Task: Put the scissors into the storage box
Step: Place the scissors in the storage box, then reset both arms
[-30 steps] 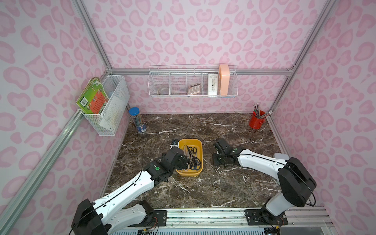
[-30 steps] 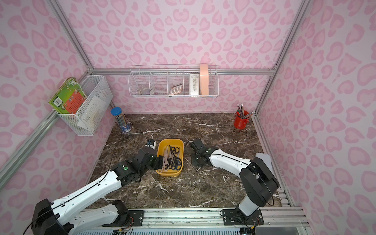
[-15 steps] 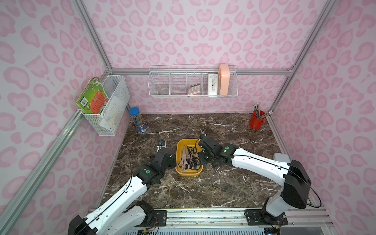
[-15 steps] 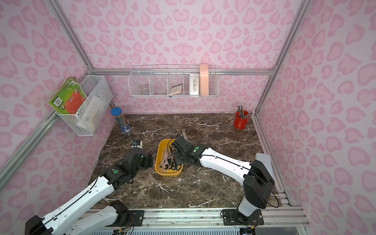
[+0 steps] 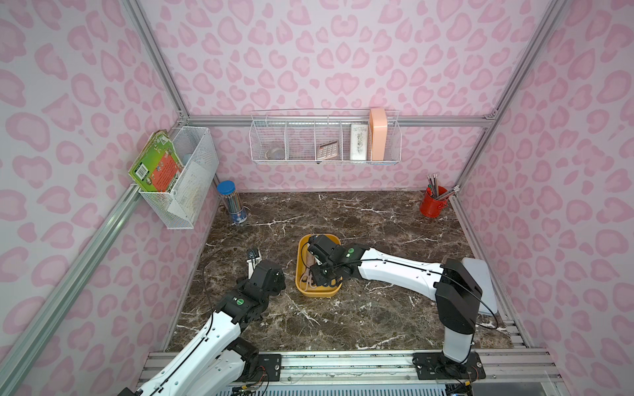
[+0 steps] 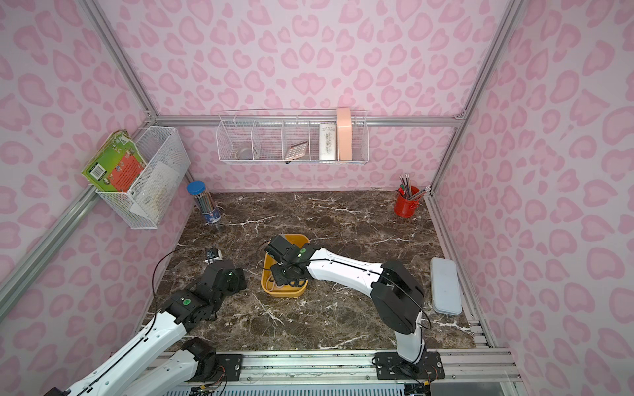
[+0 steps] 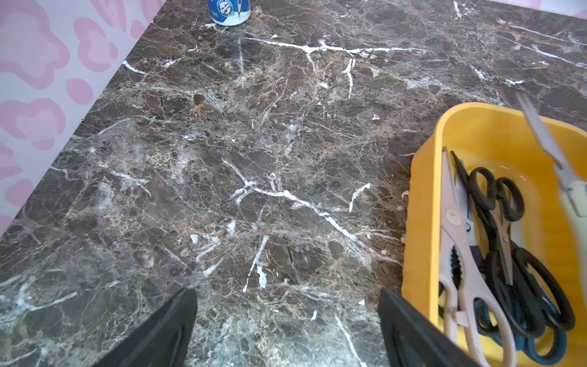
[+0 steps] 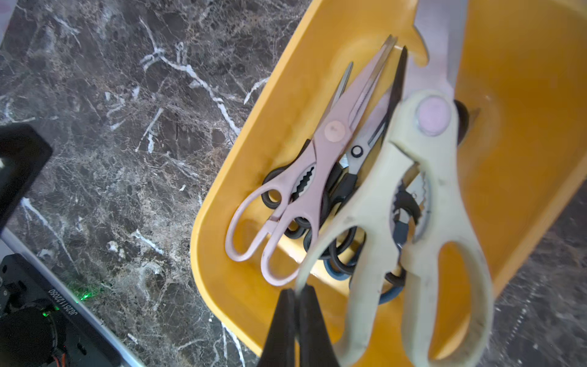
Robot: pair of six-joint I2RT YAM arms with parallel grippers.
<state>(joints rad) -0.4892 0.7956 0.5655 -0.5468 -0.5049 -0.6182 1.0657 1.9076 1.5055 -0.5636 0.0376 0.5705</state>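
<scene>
The cream-white scissors (image 8: 409,136) hang tilted over the storage box (image 8: 222,286), one handle loop pinched in the closed right gripper (image 8: 297,317) — rigid, blade-heavy and smooth, likely to pivot in so thin a hold — while the left gripper (image 7: 287,292) hovers wide open beside the box.

Bright, even overhead light; crisp top views, softer wrist views.
In both top views the dark brown marble tabletop (image 5: 360,219) (image 6: 326,219) is evenly lit, with only faint shadows beneath the arms. In the right wrist view the cream-handled metal scissors (image 8: 428,143) are blurred and out of focus, and the shallow yellow plastic storage box (image 8: 219,286) carries a soft sheen.
</scene>
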